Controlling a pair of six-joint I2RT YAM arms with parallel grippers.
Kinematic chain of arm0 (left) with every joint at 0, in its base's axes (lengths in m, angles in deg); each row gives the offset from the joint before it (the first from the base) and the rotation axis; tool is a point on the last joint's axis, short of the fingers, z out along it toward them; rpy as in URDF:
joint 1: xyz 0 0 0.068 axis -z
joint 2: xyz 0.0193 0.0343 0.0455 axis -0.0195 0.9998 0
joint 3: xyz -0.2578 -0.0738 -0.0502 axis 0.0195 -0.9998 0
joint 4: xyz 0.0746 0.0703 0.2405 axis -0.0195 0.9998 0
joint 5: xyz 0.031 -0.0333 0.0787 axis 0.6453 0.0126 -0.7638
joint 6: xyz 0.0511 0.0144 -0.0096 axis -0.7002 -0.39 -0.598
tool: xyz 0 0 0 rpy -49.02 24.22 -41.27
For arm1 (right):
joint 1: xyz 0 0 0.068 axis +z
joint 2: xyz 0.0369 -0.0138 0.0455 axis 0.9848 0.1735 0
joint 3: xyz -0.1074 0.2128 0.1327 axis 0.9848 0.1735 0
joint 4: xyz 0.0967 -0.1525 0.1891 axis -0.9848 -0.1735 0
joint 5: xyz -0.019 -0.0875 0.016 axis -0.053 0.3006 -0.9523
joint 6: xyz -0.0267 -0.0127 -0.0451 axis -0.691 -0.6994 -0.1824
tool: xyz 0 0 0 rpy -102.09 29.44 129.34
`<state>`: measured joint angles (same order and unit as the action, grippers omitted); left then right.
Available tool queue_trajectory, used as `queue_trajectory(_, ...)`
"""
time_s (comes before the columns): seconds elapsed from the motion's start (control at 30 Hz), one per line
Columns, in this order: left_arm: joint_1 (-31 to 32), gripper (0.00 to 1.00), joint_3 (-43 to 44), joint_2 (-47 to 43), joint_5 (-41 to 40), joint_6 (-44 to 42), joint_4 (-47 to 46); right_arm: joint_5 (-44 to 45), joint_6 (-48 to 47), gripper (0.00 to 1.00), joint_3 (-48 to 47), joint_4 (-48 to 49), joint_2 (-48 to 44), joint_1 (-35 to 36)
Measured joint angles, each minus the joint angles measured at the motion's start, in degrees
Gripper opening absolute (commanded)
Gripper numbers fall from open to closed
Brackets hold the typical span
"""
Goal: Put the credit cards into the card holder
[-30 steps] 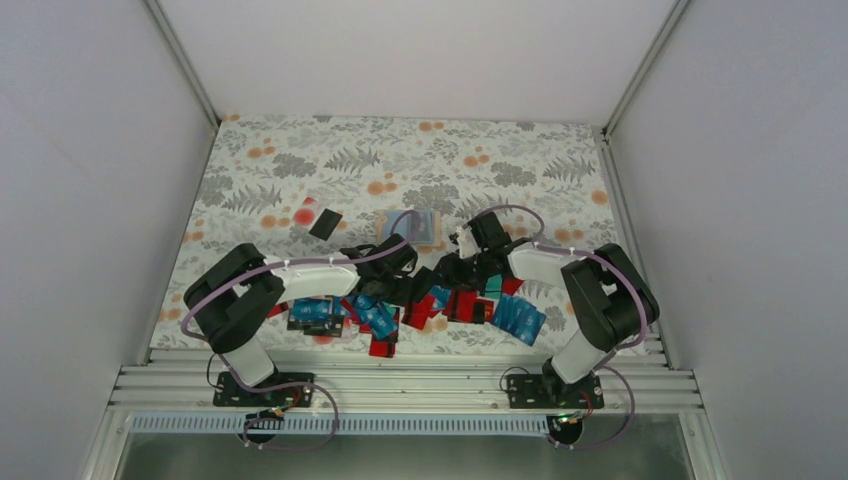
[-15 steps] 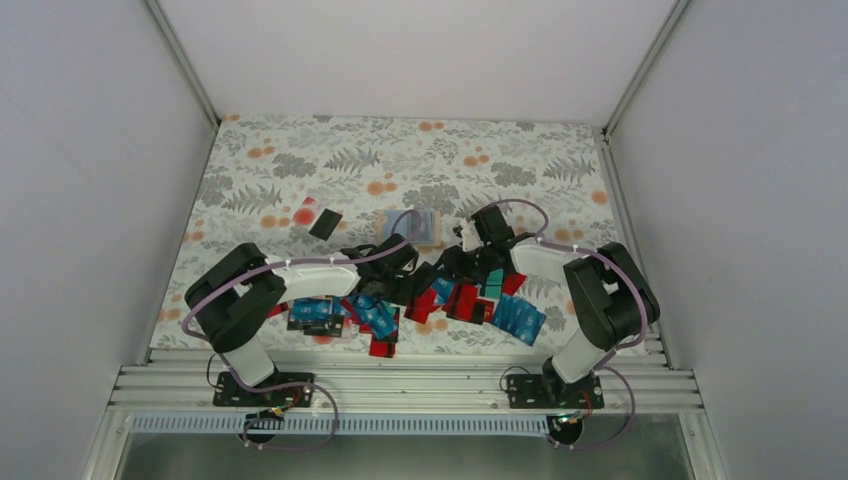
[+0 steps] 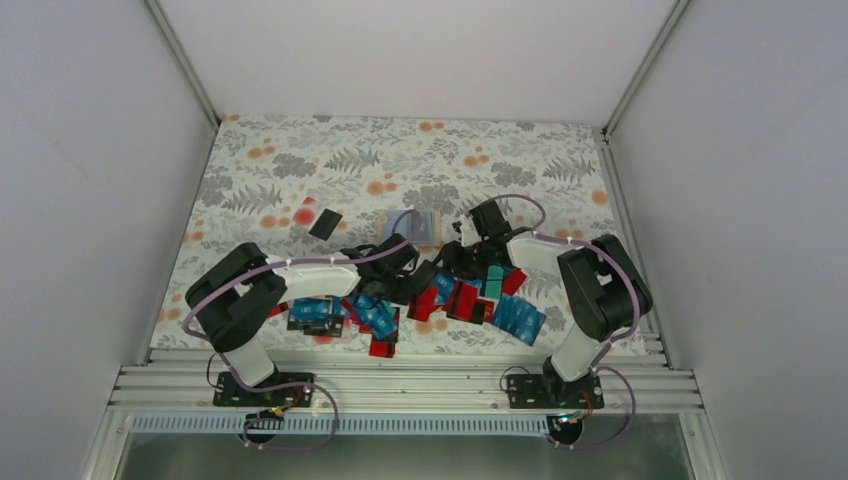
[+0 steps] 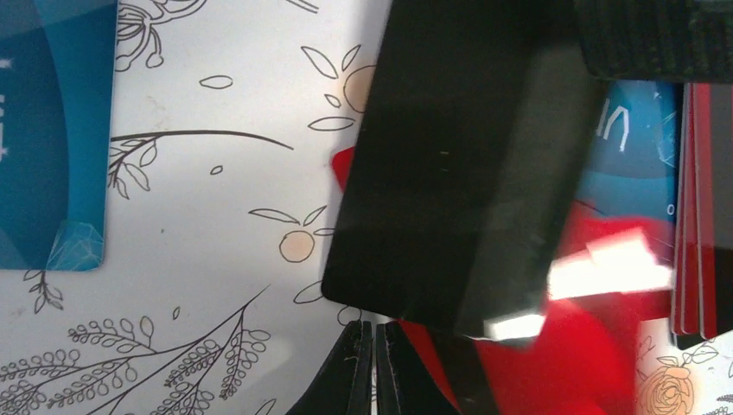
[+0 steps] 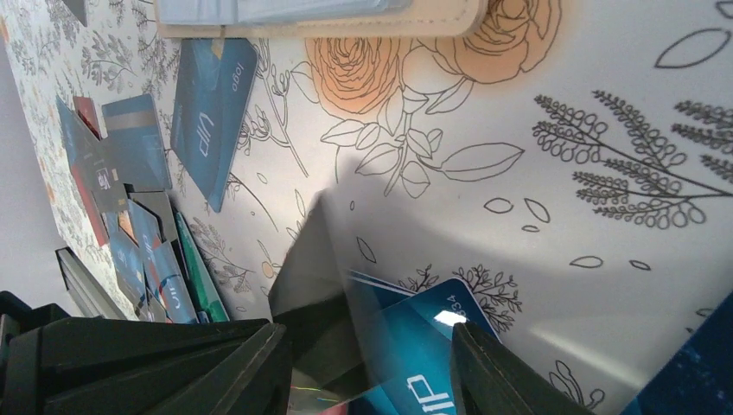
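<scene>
The beige card holder (image 3: 412, 228) lies mid-table with blue cards showing in it; its edge (image 5: 449, 19) runs along the top of the right wrist view. Credit cards (image 3: 515, 318) in blue, red and teal lie scattered along the table's near side. My right gripper (image 5: 370, 337) (image 3: 452, 262) is half open by a glossy black card (image 5: 315, 285) (image 4: 449, 173), which is tilted up over a blue card (image 5: 432, 346) and red cards (image 4: 562, 363). My left gripper (image 4: 373, 327) (image 3: 425, 280) is shut on the black card's near edge.
A lone black card (image 3: 325, 223) and a red card (image 3: 306, 212) lie left of the holder. A blue card (image 4: 43, 130) lies flat to the left gripper's left. Both arms meet over the pile, between the holder and the metal rails (image 3: 400, 385) at the near edge.
My right wrist has shifted slightly toward the far side. The left arm has stayed put.
</scene>
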<state>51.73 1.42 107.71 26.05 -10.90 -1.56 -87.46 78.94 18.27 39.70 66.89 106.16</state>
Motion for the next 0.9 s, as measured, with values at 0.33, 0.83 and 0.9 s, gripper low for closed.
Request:
queue_trajectory(0.33, 0.0, 0.04, -0.33, 0.31, 0.61, 0.0, -1.9, -1.88, -0.39, 0.46, -1.44, 1.31, 2.19, -0.09)
queue_trajectory(0.83, 0.0, 0.04, -0.33, 1.22, 1.22, -0.04, -4.52, -4.52, -2.34, 0.38, -5.57, 1.07, 6.51, -0.09)
queue_trajectory(0.9, 0.0, 0.04, -0.39, 1.25, 1.25, -0.07, -4.68, -4.92, -2.54, 0.36, -5.81, 1.11, 6.84, -0.09)
